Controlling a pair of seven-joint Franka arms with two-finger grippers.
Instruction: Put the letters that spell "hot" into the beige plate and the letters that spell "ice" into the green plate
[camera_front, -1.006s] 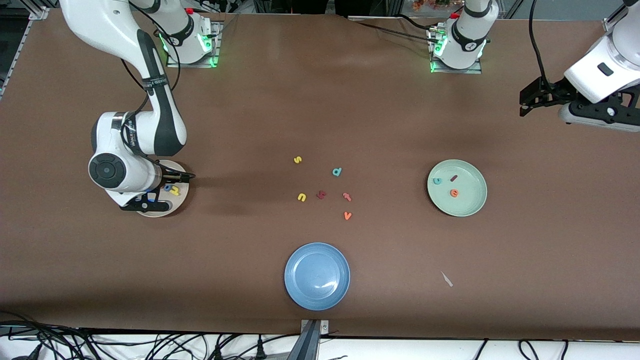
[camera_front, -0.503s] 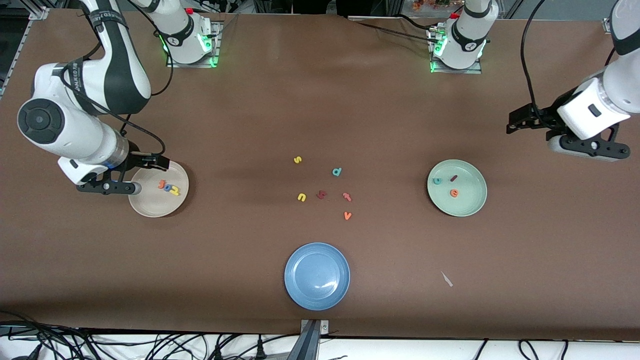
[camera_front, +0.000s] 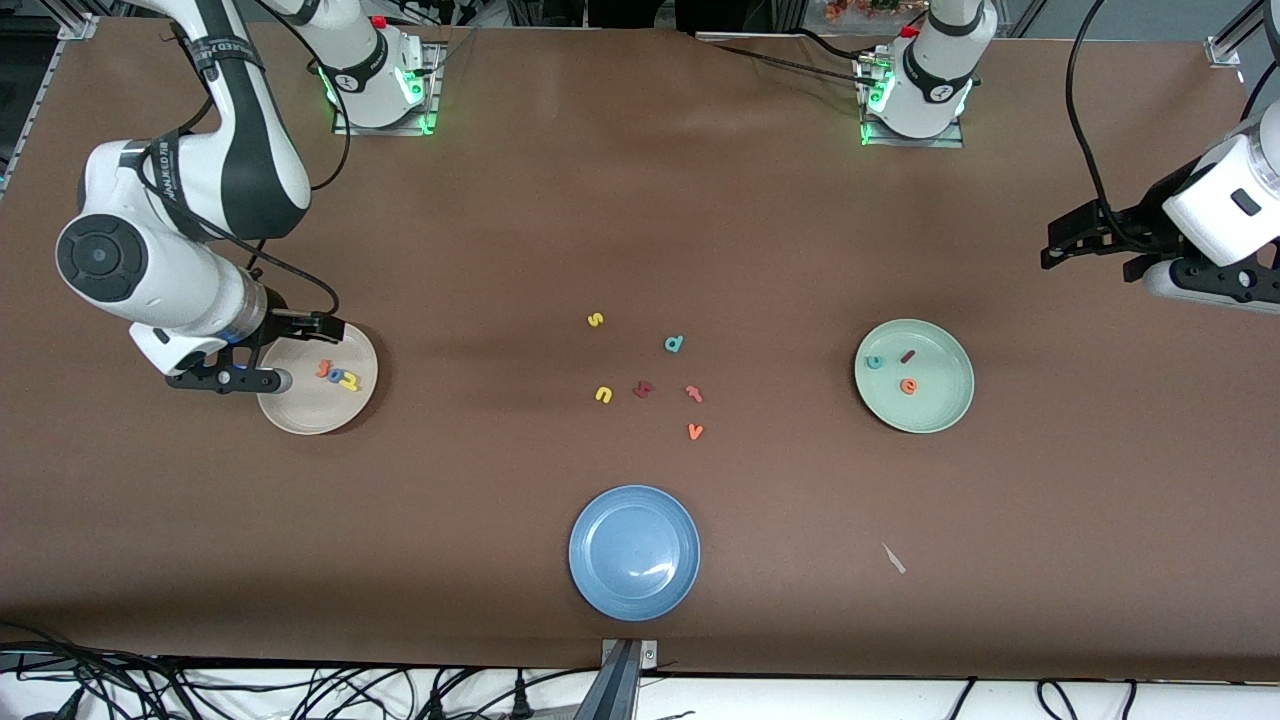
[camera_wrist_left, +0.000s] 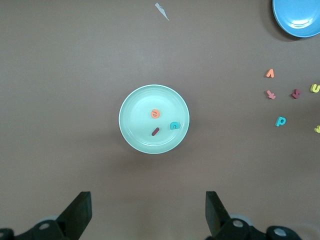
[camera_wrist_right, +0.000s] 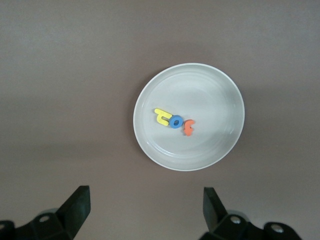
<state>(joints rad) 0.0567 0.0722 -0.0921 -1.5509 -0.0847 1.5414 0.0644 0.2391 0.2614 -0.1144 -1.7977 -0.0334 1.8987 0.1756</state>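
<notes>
A: Where do the "hot" letters sit?

B: All three lie in the beige plate (camera_front: 300, 412) at the right arm's end of the desk (camera_front: 640, 230): the yellow h (camera_wrist_right: 161, 116), the blue o (camera_wrist_right: 175, 121) and the orange t (camera_wrist_right: 189, 127), touching in a short row near the plate's middle.

A: And "ice"?

B: In the green plate (camera_front: 935, 412) toward the left arm's end: the teal c (camera_front: 875, 362), the dark red i (camera_front: 908, 356) and the orange e (camera_front: 908, 386), close together but apart from one another.

A: What are the arms doing?

B: The right gripper (camera_wrist_right: 145, 210) hangs high above the beige plate, fingers spread wide with nothing between them. The left gripper (camera_wrist_left: 148, 212) is up over bare desk toward the left arm's end, near the green plate, likewise wide and empty. I'd judge both are up off the plates because nothing is left to place.

A: What about the loose letters?

B: Between the plates lie a yellow s (camera_front: 595, 320), a teal d (camera_front: 674, 344), a yellow n (camera_front: 603, 395), a dark red letter (camera_front: 643, 389), a pinkish t-like letter (camera_front: 694, 393) and an orange v (camera_front: 695, 431). None belongs to either word. The blue plate (camera_front: 634, 590), nearer the camera, holds nothing.

A: So the sorting looks done?

B: To my eye, yes.
</notes>
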